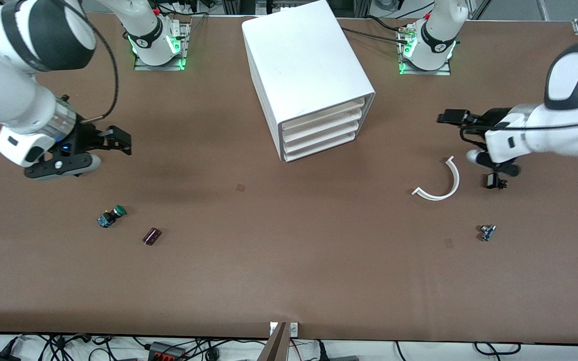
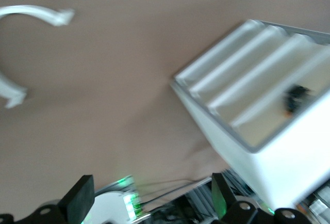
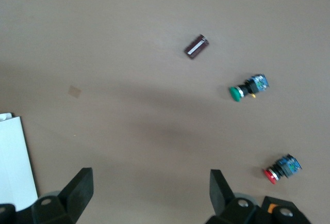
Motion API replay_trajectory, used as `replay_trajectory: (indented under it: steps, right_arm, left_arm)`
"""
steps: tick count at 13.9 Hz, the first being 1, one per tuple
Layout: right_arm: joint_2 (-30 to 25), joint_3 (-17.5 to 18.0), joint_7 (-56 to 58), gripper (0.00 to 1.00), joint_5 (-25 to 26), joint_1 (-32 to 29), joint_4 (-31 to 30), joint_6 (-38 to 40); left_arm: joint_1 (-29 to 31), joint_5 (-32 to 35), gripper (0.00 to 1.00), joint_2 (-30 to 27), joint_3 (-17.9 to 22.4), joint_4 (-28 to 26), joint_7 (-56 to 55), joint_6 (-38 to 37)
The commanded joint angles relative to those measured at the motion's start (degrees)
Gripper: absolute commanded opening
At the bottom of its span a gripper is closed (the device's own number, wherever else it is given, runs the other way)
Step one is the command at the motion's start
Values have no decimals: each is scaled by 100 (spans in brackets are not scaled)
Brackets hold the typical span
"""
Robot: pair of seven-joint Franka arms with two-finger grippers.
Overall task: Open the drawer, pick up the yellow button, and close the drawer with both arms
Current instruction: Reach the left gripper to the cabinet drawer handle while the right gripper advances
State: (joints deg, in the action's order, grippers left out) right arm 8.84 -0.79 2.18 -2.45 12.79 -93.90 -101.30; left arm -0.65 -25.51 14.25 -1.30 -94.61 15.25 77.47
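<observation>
Four drawers: alike, shallow and white, stacked in a white box-shaped cabinet [image 1: 304,65] that stands mid-counter, near the arms' bases.
Drawer: the topmost one [image 1: 326,114] sits pushed in, level with the three under it.
Drawer look: a pale, thin strip under the cabinet's top edge.
Drawer heading: its front faces the front camera, slanted toward the left arm's end; its long axis runs across the cabinet's face.
Dark speck: in the left wrist view a small dark thing [image 2: 296,97] with a hint of orange shows at one drawer strip; blurred, so I cannot tell whether it is the button.
Left gripper [image 1: 494,175]: hangs over the counter [image 1: 289,281] just beside a white curved strip [image 1: 442,183], on the side of the left arm's end; jaws spread wide, nothing between them.
Right gripper [image 1: 118,140]: hangs over the right arm's end of the counter; jaws spread wide, nothing held.
Right wrist view: a red-capped button [image 3: 281,168] lies close under the gripper.
Counter items: a green-capped button [image 1: 111,216] with a dark brown cylinder [image 1: 151,236] beside it, both nearer the front camera than the cabinet.
Small bluish part [image 1: 487,232]: lies nearer the front camera than the curved strip.
</observation>
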Motion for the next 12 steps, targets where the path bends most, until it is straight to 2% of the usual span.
replay_trajectory:
  steps: [1, 4, 8, 10, 11, 12]
  right_arm:
    - [213, -53, -34, 100, -158, 320, 354, 5]
    - [355, -62, -16, 100, -712, 338, 451, 5]
    - [434, -62, -8, 100, -643, 408, 451, -222]
    - [434, -62, -7, 100, -678, 400, 451, -347]
    - [443, -62, -7, 100, -687, 391, 451, -338]
    - [443, -62, 10, 100, -704, 391, 451, -329]
  left_arm:
    - [153, -1102, 100, 498, -11, 153, 1099, -189]
    - [101, -2490, 100, 623, -20, -556, 1865, 74]
    - [83, -3449, 100, 623, -134, -1575, 3464, 470]
    - [39, -3908, 96, 649, -265, -1972, 3818, 453]
    - [30, -3909, 87, 693, -361, -2026, 3854, 409]
    - [22, -3918, 83, 781, -484, -2113, 3863, 426]
